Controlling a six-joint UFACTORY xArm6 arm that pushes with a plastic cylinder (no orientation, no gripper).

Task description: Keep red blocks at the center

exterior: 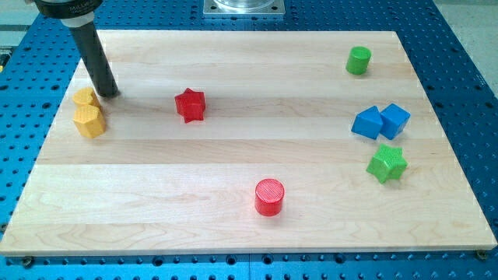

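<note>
A red star block point(190, 105) lies left of the board's middle, toward the view's top. A red cylinder point(270, 197) stands near the middle of the view's bottom. My tip point(110, 93) rests on the board at the upper left, well left of the red star and just right of the upper of two yellow blocks point(85, 99). The tip touches no red block.
A second yellow block point(90, 121) sits just below the first. A green cylinder point(359, 60) stands at the upper right. Two blue blocks point(367, 123) point(394, 120) lie together at the right, with a green star point(387, 163) below them. The wooden board point(233, 225) sits on a blue perforated table.
</note>
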